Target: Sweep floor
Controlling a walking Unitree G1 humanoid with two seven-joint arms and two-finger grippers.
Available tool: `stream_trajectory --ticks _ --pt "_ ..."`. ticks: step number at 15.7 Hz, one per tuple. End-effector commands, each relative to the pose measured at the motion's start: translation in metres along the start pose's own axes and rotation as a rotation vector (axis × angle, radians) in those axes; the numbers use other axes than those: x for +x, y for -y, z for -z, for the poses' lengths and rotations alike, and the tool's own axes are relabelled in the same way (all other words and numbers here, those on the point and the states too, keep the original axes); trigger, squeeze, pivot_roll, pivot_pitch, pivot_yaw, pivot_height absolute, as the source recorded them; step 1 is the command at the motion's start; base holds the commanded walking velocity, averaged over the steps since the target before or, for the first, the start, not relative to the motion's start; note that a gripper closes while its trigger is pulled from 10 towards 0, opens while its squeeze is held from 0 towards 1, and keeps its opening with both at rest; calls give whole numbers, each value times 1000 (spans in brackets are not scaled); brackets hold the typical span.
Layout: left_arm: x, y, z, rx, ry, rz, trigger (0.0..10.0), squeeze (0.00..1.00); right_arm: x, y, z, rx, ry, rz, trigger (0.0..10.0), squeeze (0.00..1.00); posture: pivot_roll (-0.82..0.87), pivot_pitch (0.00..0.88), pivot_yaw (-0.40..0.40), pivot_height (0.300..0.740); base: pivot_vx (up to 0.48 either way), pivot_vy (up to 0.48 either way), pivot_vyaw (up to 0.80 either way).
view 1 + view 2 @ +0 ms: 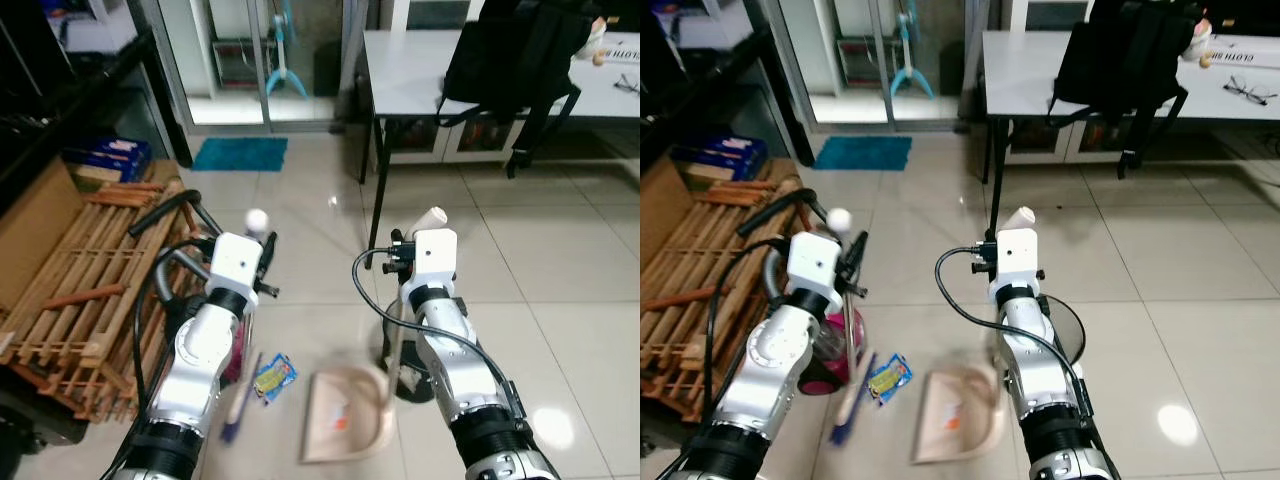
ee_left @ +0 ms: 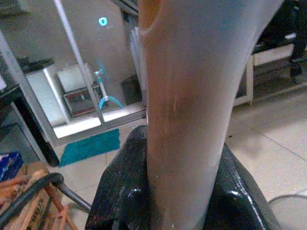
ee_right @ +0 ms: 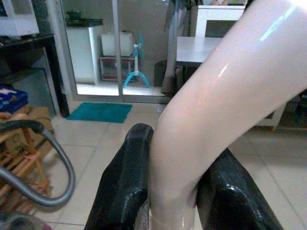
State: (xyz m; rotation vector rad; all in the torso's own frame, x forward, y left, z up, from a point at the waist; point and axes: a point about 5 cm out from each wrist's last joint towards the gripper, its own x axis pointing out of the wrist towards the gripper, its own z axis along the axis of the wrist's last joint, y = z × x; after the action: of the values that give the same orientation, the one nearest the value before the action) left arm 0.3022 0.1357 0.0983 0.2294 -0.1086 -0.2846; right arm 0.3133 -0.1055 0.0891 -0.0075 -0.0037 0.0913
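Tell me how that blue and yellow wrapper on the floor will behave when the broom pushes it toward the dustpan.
The wrapper looks thin, flat and crinkled, so it is probably very light and may flutter or skid ahead of the broom. The tiles are glossy, so it should slide easily. Being floppy, it could catch at the lip of the dustpan instead of riding in.

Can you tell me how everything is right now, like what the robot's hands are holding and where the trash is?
left gripper: shut on the broom handle.
right gripper: shut on the dustpan handle.
broom: upright, bristles down on the floor.
dustpan: resting on the floor, mouth toward the broom.
blue wrapper: lying on the floor between broom and dustpan, not in the pan.
black backpack: sitting on the table.
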Motion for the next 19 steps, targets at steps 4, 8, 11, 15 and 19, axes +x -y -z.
stream_trajectory --ticks 4,8,11,15,19 --pt "14 15 -6 54 66 101 10000 0 -2 -7 -10 9 65 8 10000 0 -39 1 73 740 0 0 0" --pt "18 31 -2 62 84 202 10000 0 -8 -7 -12 16 85 57 10000 0 -63 81 81 740 0 0 0" --pt "19 33 1 87 87 224 10000 0 -11 -5 -17 22 111 102 10000 0 -86 148 80 740 0 0 0" --pt "26 36 -3 126 136 263 10000 0 -17 0 -25 -47 134 174 10000 0 -135 236 73 740 0 0 0" --pt "30 32 -7 197 182 282 10000 0 -25 -5 -29 -71 161 163 10000 0 -168 280 47 740 0 0 0"
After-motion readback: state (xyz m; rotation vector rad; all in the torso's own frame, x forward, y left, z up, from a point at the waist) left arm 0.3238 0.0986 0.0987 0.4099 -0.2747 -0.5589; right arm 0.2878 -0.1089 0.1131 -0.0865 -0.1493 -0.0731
